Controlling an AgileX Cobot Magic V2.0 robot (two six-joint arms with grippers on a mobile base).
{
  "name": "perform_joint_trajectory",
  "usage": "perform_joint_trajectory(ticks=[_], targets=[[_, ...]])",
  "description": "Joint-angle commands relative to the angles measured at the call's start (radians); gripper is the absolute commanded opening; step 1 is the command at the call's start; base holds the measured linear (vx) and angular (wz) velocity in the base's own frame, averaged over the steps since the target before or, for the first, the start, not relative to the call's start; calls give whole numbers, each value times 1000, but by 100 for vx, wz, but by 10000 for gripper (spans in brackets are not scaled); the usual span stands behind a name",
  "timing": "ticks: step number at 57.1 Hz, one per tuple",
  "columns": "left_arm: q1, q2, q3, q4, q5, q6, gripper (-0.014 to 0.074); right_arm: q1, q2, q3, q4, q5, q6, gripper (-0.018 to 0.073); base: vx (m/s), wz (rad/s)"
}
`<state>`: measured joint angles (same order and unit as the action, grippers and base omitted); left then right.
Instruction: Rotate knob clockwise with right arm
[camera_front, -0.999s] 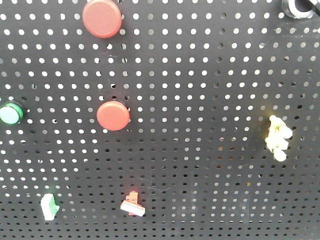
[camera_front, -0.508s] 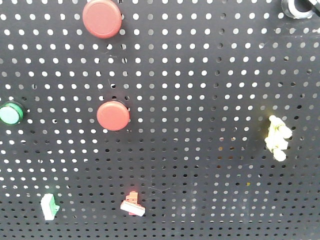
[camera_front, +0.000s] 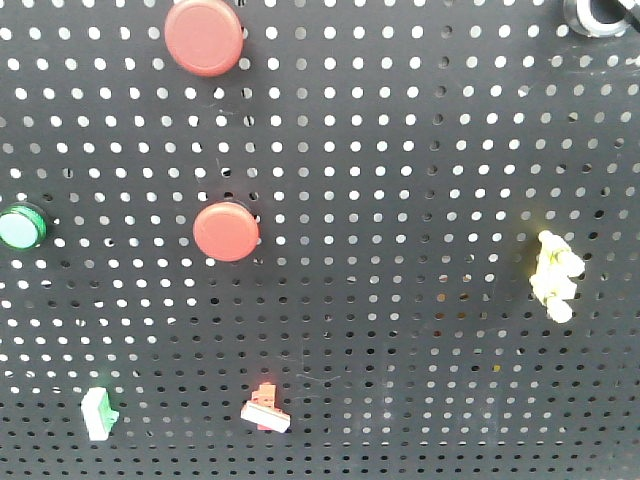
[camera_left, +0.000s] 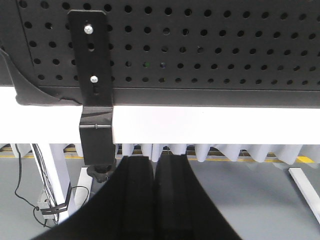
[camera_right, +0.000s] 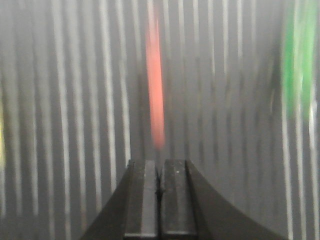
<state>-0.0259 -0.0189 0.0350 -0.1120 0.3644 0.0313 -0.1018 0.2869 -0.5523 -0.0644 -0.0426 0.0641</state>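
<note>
The pale-yellow knob sits on the right side of the black pegboard, its bumpy bar standing nearly upright and leaning slightly. No arm or gripper shows in the front view. In the right wrist view my right gripper is shut with nothing between its fingers. It faces the board, which is smeared into vertical streaks. A faint yellow smear lies at that view's left edge. My left gripper is shut and empty, below the board's lower edge.
Two red round buttons and a green button are on the board's left half. A red-and-white switch and a green-and-white one sit low. A black bracket hangs by the left gripper.
</note>
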Motion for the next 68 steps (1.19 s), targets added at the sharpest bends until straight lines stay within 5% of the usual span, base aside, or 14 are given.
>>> perform_joint_trajectory(ticks=[1,16,28,34,43,52,60,68], targets=[[2,-10,10,-6,-79,-5,-6,0,192,-246,1,-5,-22,-4,0,0],[2,-10,10,-6,-79,-5,-6,0,477,-640,140,257,-15,-4,0,0],[2,-10,10,-6,-79,-5,-6,0,522,-687,259,283,-27,-4,0,0],[2,-10,10,-6,-79,-5,-6,36,528,-687,321,295,-135,-4,0,0],[2,-10,10,-6,-79,-5,-6,223,565,-730,451,308,-510,-9,0,0],[2,-10,10,-6,-79,-5,-6,534,699,-826,531,363,-875,-9,0,0],[2,-10,10,-6,-79,-5,-6,759,807,-891,426,366,-976,-9,0,0],[2,-10,10,-6,-79,-5,-6,824,838,-908,219,361,-927,-9,0,0]])
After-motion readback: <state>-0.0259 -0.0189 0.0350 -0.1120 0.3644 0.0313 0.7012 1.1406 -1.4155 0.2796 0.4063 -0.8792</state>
